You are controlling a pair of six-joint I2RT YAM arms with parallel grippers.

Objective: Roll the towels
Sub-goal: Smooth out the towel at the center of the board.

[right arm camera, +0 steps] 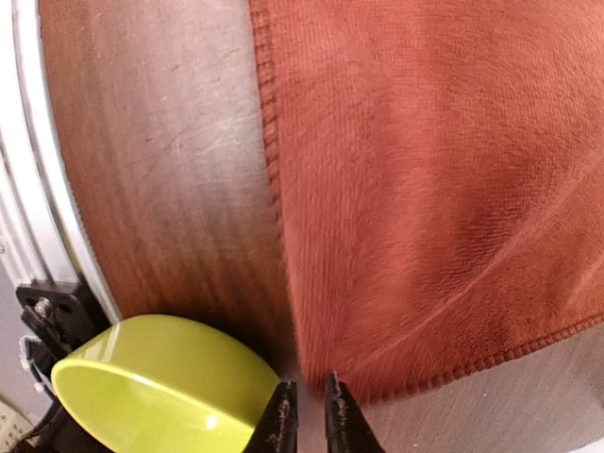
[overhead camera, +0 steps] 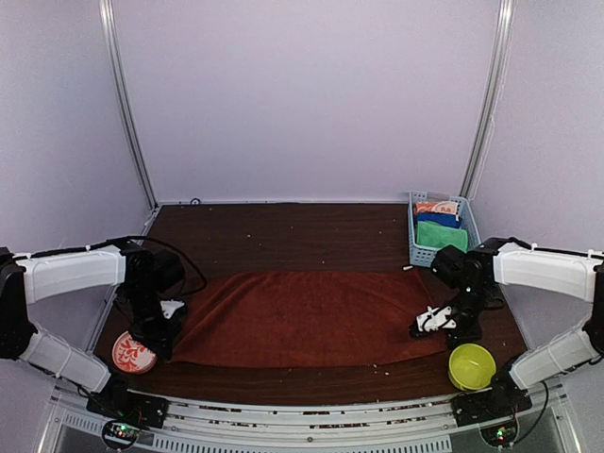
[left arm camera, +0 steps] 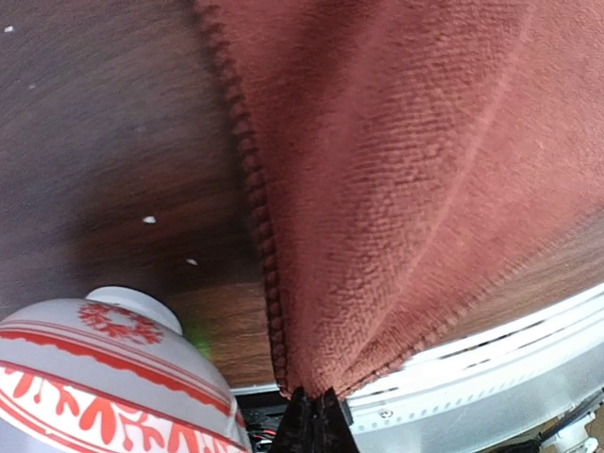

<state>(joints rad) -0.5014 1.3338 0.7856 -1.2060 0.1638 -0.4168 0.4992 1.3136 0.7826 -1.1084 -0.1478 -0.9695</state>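
Releasing step, apparently: left jaws pinch one corner of the spread rust-red towel; right jaws nearly together at the opposite corner, grip uncertain. Next probably needs both pinches released.

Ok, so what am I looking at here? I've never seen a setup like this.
Two robot arms, bolted at the near edge of a table. One picture looks down from above; the other two come from cameras on each wrist. On the table lie a spread red towel, a patterned bowl, a green bowl and a basket of cloths. The left gripper pinches one near towel corner. The right gripper sits at the other, fingers nearly together; whether it grips is unclear.
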